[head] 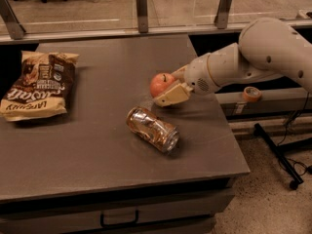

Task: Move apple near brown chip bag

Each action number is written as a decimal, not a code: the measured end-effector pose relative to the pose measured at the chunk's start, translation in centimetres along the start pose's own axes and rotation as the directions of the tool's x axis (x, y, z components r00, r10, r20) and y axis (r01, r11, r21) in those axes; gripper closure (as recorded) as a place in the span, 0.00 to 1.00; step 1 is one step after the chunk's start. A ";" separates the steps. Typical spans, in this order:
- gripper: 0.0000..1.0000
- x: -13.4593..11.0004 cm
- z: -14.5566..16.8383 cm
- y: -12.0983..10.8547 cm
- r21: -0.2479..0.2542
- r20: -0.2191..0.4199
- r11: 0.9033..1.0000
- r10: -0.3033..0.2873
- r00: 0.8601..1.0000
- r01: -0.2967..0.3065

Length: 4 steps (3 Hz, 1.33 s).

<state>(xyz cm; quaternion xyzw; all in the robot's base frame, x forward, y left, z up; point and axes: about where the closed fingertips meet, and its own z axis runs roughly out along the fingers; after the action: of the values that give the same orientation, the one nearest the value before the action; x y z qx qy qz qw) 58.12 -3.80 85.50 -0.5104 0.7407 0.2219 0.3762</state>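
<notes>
The red-orange apple (161, 84) sits right of the middle of the grey table (97, 160). My gripper (166, 87) reaches in from the right and is closed around the apple, with one tan finger (170, 95) in front of it and the other finger behind it. The brown chip bag (39, 84) lies flat at the table's left edge, far from the apple.
A shiny orange-and-silver can (152, 129) lies on its side just in front of the apple. A roll of tape (251, 93) sits on a ledge to the right. A glass barrier with metal posts (142, 9) runs behind the table. A dark stand base (285, 157) is on the floor at right.
</notes>
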 end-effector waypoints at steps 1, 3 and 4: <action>0.88 -6.8 2.2 3.0 -0.110 0.079 0.979 -0.166 0.983 0.174; 1.00 -11.7 9.8 7.8 -0.250 0.133 0.906 -0.317 0.939 0.341; 0.83 -12.4 12.6 8.7 -0.246 0.115 0.895 -0.354 0.928 0.372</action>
<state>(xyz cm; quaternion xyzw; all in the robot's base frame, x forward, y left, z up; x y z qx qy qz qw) 56.71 15.84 86.95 -0.6773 0.5834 0.2613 0.3642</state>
